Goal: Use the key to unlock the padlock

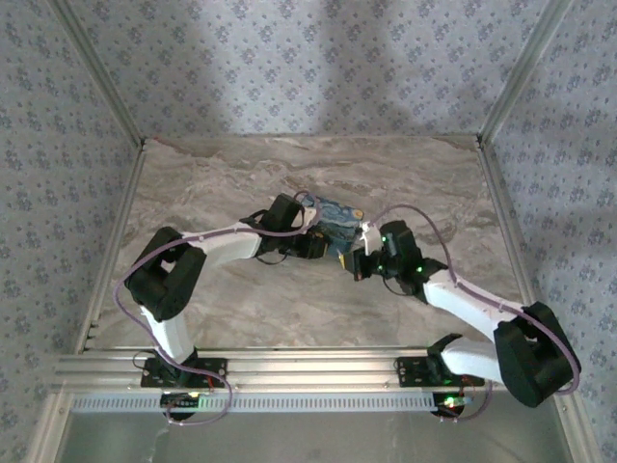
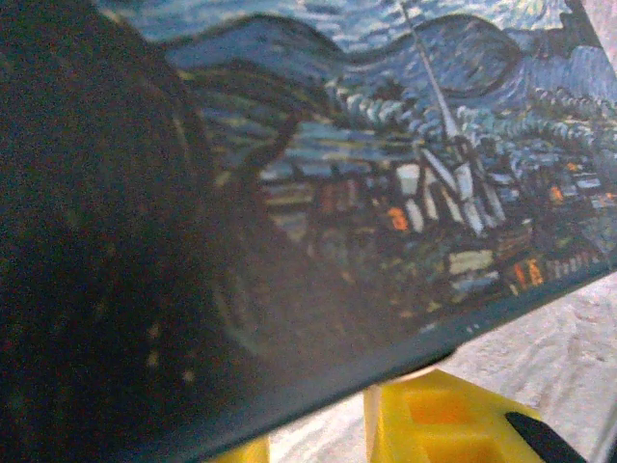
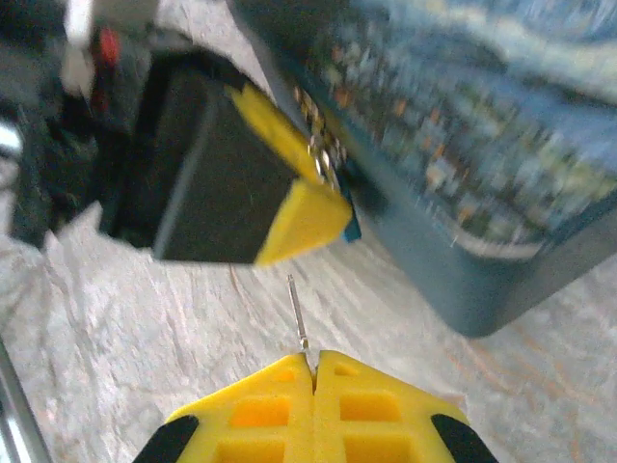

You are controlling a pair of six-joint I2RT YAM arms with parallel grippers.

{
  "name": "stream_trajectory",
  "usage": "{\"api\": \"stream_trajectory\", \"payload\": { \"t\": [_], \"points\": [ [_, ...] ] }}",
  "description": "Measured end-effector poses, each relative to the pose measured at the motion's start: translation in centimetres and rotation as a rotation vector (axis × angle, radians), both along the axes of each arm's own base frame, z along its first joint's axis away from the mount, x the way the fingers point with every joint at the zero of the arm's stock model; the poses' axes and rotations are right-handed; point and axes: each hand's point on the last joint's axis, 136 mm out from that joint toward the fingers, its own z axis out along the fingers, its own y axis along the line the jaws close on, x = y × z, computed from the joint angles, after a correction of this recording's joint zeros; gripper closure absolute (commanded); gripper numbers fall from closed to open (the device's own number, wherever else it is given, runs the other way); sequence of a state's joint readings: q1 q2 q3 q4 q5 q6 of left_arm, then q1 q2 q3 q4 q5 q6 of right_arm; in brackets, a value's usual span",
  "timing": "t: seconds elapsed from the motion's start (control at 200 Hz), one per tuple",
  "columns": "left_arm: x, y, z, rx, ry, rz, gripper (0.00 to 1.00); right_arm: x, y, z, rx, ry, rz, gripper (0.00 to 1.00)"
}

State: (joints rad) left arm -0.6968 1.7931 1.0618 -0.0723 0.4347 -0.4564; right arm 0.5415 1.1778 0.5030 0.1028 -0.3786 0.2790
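Now, notes taken with the padlock (image 1: 335,212) as the fixed reference.

Padlock: small blue and metal piece at the side of a dark blue block with a swirled night-sky print, sitting mid-bench between the two arms. From the right wrist camera the block looks tipped up, with one lower corner raised above the marbled bench (image 3: 145,338).

Left end effector (image 1: 316,239): comes in on the block's left side and is closed on the padlock. Its own wrist camera sees the printed face (image 2: 405,193) close up, with yellow fingers (image 2: 434,420) poking out below the block's lower edge. The right wrist view shows one of those fingers (image 3: 289,207), black with a yellow pad, pressed against the block's side. A bit of bright metal sits where they meet, part of the padlock.

Right end effector (image 1: 362,255): just beside the block's near-right corner. Its yellow fingertips (image 3: 313,371) are pinched fully together on the key (image 3: 296,309).

Key: a thin pale sliver standing up out of the pinched tips. Its free end points toward the padlock and the left finger's yellow pad. It stops short of both, with a clear gap of bench showing between the key tip and the block, so it is near but not touching.
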Motion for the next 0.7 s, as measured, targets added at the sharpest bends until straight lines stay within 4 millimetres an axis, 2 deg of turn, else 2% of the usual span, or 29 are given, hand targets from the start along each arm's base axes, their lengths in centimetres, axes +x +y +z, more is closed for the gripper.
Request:
{"api": "stream_trajectory", "payload": {
  "t": [0.2, 0.36, 0.705],
  "points": [
    [-0.3, -0.5, 0.8, -0.036, 0.083, 0.042, 0.74, -1.4, -0.2, -2.7, -0.056, -0.034, -0.015, 1.0],
    [-0.2, -1.1, 1.7, -0.075, 0.132, 0.068, 0.74, -0.8, -0.2, -3.1, -0.067, -0.083, -0.043, 1.0],
    [-0.8, -1.6, 2.2, -0.121, 0.225, 0.104, 0.74, 0.6, 0.6, -3.3, -0.057, -0.146, -0.07, 1.0]
  ]
}}
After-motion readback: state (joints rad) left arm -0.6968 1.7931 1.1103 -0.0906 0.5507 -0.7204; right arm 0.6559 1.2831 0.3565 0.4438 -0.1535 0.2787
